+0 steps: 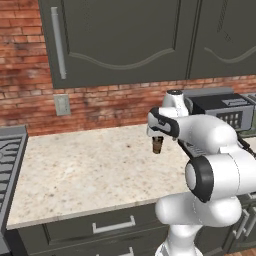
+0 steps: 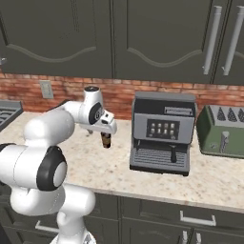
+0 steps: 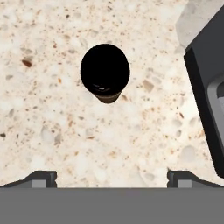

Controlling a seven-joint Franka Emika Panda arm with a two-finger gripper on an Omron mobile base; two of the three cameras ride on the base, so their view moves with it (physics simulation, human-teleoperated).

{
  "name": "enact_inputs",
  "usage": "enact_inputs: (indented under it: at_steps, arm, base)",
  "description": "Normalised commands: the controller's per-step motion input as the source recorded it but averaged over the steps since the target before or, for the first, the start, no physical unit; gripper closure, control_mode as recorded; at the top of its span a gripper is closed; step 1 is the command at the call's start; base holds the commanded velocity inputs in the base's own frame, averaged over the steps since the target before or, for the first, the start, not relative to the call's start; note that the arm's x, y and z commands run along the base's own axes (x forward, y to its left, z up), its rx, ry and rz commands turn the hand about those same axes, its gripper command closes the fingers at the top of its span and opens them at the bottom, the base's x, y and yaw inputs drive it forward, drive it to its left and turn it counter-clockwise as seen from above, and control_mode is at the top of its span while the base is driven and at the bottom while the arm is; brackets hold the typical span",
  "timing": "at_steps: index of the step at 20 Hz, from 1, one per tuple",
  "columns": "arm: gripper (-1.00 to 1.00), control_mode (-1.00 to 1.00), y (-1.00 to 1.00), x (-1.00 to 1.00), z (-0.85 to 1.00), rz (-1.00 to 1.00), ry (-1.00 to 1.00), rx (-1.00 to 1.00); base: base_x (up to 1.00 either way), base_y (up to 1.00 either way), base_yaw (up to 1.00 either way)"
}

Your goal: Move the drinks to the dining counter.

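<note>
While the short dark brown cup (image 3: 105, 72) sits in the upper middle of the hand view, seen from straight above with its black mouth open, it stands upright on the beige speckled stone countertop (image 1: 80, 170), near the centre of the left base view and left of centre in the right base view. Above it hangs the white arm's two-finger gripper (image 3: 112, 177), its dark fingertips (image 3: 41, 178) spread wide at the bottom corners of the hand view, holding nothing and clear of the cup. To the right in the right base view stands a grey and black coffee machine (image 2: 163, 133), then a green toaster (image 2: 223, 131). Behind runs a red brick wall (image 1: 30, 95) under dark grey upper cabinets (image 1: 125, 40).
</note>
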Motion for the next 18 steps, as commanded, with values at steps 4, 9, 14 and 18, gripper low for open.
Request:
enact_inputs:
  at_steps: [4, 9, 14, 18]
  arm:
    - [-1.0, -1.0, 0.0, 0.18, -0.15, 0.0, 0.0, 0.0]
    - [-1.0, -1.0, 0.0, 0.27, 0.0, 0.0, 0.0, 0.0]
    - [-1.0, -1.0, 0.0, 0.23, -0.03, 0.0, 0.0, 0.0]
    - [-1.0, -1.0, 0.0, 0.17, -0.15, 0.0, 0.0, 0.0]
  base:
    - [0.0, 0.0, 0.0]
    - [0.0, 0.0, 0.0]
    - [0.0, 0.0, 0.0]
    - [0.0, 0.0, 0.0]
